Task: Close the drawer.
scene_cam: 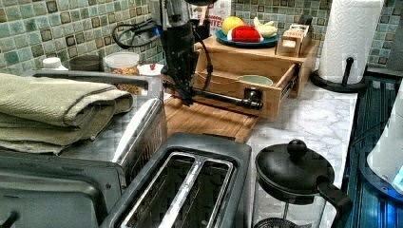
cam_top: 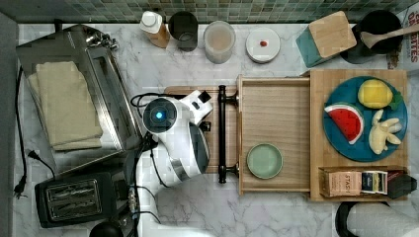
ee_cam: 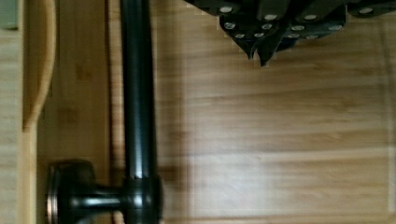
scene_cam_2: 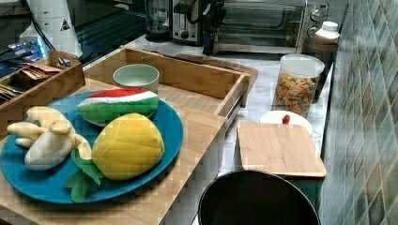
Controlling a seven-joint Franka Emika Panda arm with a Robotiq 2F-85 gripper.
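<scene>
drawer point(cam_top: 276, 123) stands pulled fully out of its wooden box point(cam_top: 358, 79) at 3 o'clock in the top view, a green bowl point(cam_top: 265, 160) inside. closing is all still to do. gripper point(ee_cam: 259, 58), fingers pressed together and empty, hovers beside the black bar handle point(cam_top: 222, 133).

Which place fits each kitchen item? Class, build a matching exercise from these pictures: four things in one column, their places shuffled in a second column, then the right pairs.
Things:
1. green bowl
2. watermelon slice
3. folded towel
4. gripper

Places:
A. on the blue plate
B. on top of the toaster oven
C. inside the open drawer
D. over the cutting board, beside the drawer's black handle

Pairs: 1-C, 2-A, 3-B, 4-D
</scene>
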